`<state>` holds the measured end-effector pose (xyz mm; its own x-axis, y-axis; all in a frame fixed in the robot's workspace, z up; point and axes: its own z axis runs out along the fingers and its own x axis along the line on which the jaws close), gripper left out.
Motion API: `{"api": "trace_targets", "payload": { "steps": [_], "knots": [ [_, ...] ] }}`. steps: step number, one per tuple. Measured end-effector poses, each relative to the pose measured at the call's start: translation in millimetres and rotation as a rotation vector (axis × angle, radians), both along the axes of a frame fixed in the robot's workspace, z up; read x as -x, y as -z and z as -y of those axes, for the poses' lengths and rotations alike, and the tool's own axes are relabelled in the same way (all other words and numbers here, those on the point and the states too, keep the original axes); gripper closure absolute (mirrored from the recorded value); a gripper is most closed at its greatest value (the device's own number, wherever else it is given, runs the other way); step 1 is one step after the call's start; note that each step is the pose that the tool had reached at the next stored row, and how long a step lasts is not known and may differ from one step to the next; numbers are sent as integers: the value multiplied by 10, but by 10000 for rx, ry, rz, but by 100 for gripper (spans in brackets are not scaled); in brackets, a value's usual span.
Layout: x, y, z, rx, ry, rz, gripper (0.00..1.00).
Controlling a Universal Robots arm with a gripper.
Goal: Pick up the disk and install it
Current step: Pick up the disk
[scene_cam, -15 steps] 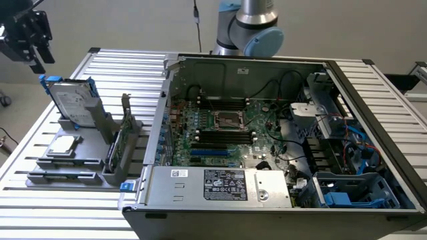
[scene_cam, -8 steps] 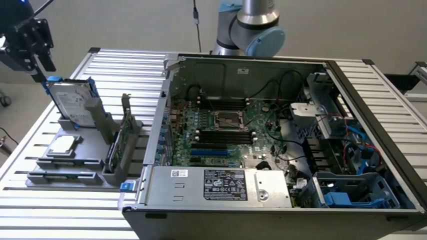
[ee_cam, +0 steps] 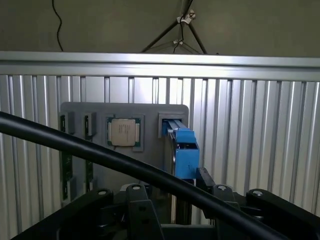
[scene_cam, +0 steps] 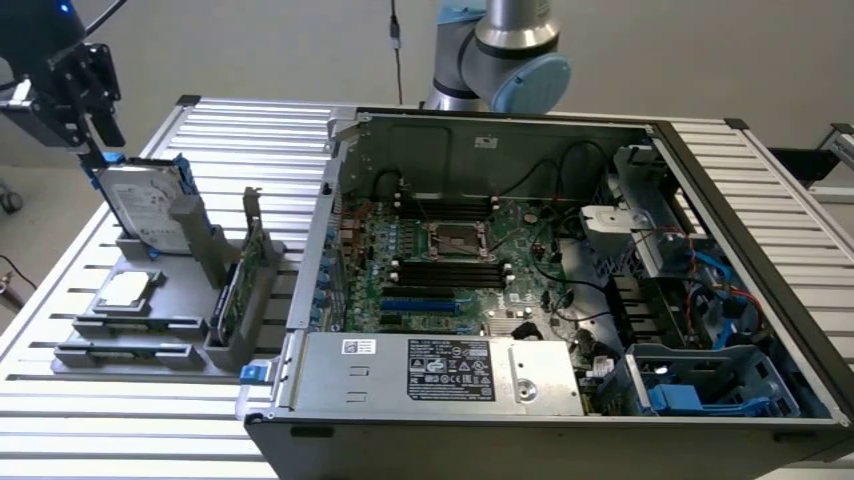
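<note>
The disk (scene_cam: 140, 205) stands upright on its edge in a slot of the grey fixture (scene_cam: 134, 355), at the exterior view's left. It is silver with a white label and a blue carrier around it. My gripper (scene_cam: 99, 140) hangs right over the disk's top corner, its black fingers open and pointing down, their tips at the blue frame's upper edge. In the wrist view the disk (ee_cam: 184, 150) shows edge on as a blue strip. One black finger (ee_cam: 206, 178) sits beside it.
The fixture also carries a square silver chip (scene_cam: 124, 292) and an upright green card (scene_cam: 230, 295). The open computer case (scene_cam: 747, 260) fills the middle and the exterior view's right, with a blue-lined bay (scene_cam: 694, 385) at its near corner. A black cable (ee_cam: 100, 155) crosses the wrist view.
</note>
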<state>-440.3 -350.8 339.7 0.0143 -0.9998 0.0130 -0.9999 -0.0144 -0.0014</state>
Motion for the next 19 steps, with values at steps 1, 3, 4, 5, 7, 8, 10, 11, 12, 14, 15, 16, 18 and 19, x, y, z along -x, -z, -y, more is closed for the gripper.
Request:
{"api": "trace_targets", "payload": {
  "steps": [1, 3, 4, 5, 7, 8, 10, 11, 12, 14, 15, 16, 18, 19],
  "knots": [
    [0, 1, -16, -6, -1, 0, 52],
    [0, 4, -56, -20, -3, 0, 52],
    [1, 9, -72, -27, -5, -1, 52],
    [7, 20, -81, -30, -7, 1, 52],
    [34, 49, -94, -31, -11, -1, 52],
    [46, 65, -100, -33, -13, 0, 52],
    [52, 91, -112, -40, -13, 0, 52],
    [53, 105, -112, -45, -14, 0, 52],
    [55, 120, -112, -47, -16, 0, 52],
    [64, 155, -113, -50, -14, 0, 52],
    [71, 173, -113, -51, -14, 0, 52],
    [76, 192, -113, -52, -14, 0, 52],
    [82, 229, -113, -52, -15, 0, 52],
    [83, 246, -113, -52, -15, 0, 52]
  ]
}}
